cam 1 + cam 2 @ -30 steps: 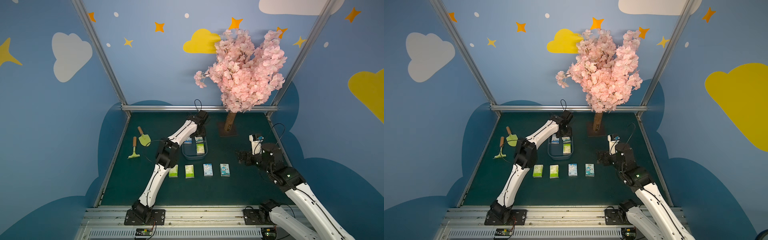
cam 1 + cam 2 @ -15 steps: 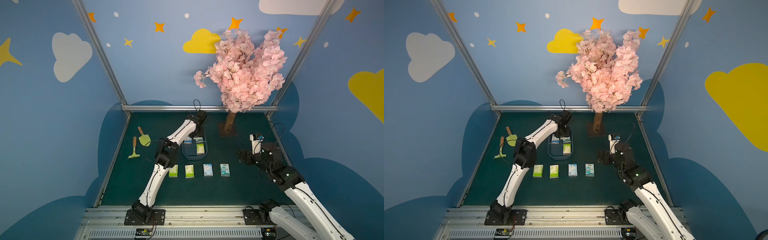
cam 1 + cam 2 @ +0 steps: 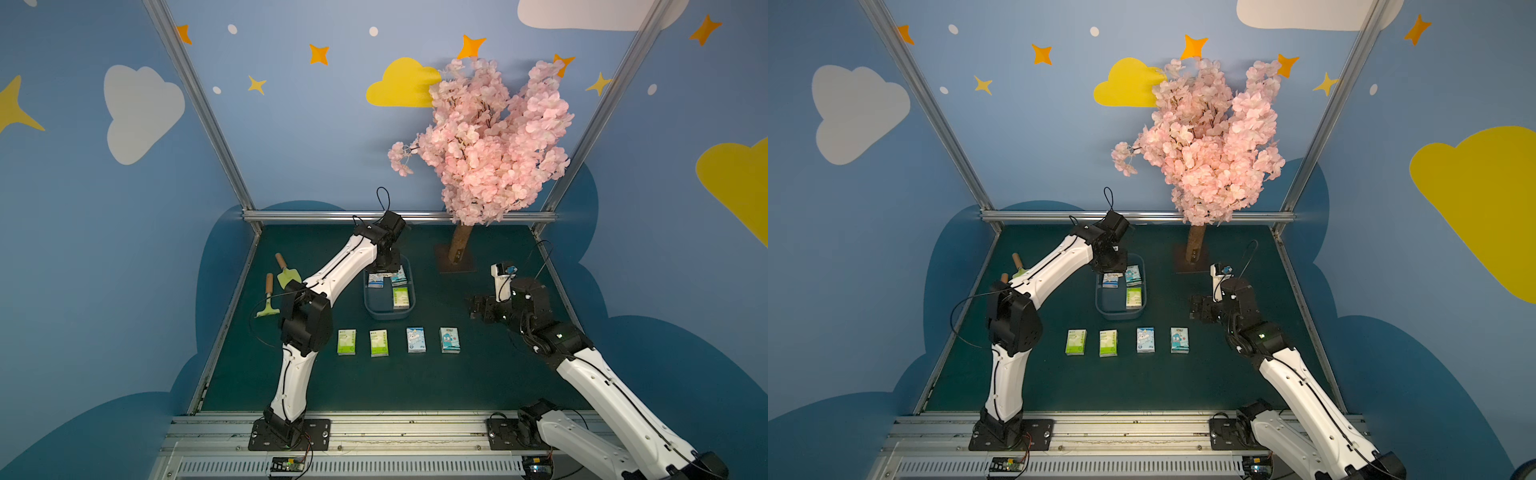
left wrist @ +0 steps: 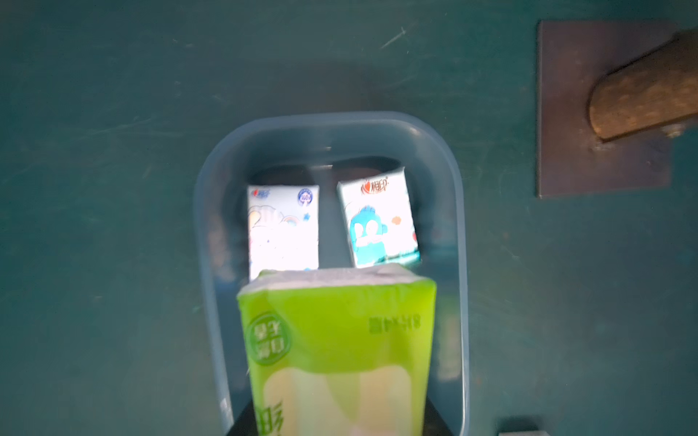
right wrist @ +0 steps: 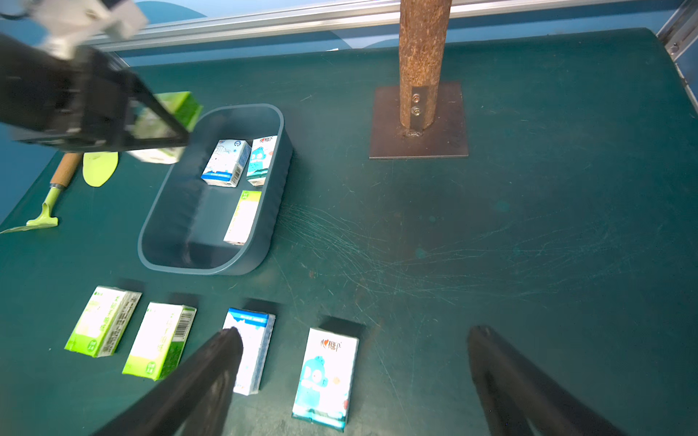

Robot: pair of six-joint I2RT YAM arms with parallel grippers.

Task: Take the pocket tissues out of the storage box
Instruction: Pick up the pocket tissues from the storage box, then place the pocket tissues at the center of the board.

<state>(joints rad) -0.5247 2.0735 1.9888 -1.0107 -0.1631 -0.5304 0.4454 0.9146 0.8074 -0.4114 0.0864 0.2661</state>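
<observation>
A lime-green packet (image 4: 336,339) of pocket tissues is clamped in the left gripper (image 3: 384,271), whose jaws are partly closed onto it, holding it clear over the far end of the storage box (image 3: 368,309). Beneath that gripper three packets lie in the box: a pale blue packet (image 5: 226,162), a cartoon packet (image 5: 260,160) beside it, and a green-and-white packet (image 5: 243,217) along one wall.

The left arm reaches forward from its base, elbow raised and wrist bent down. The right gripper (image 5: 355,334) hangs wide open and empty, well to the side of the box. Just below its fingertips is a row of four packets on the dark green table (image 3: 478,382): two green (image 3: 346,342) (image 3: 379,343) and two blue (image 3: 416,340) (image 3: 449,340).

Beyond the left gripper stands a pink blossom tree (image 3: 482,141) on a brown base (image 3: 455,264). Garden tools (image 3: 286,274) lie beside the left arm. The walls are blue with painted clouds and stars.

Against a second ago, the left wrist appears slightly higher over the box. The row of four is unchanged.
</observation>
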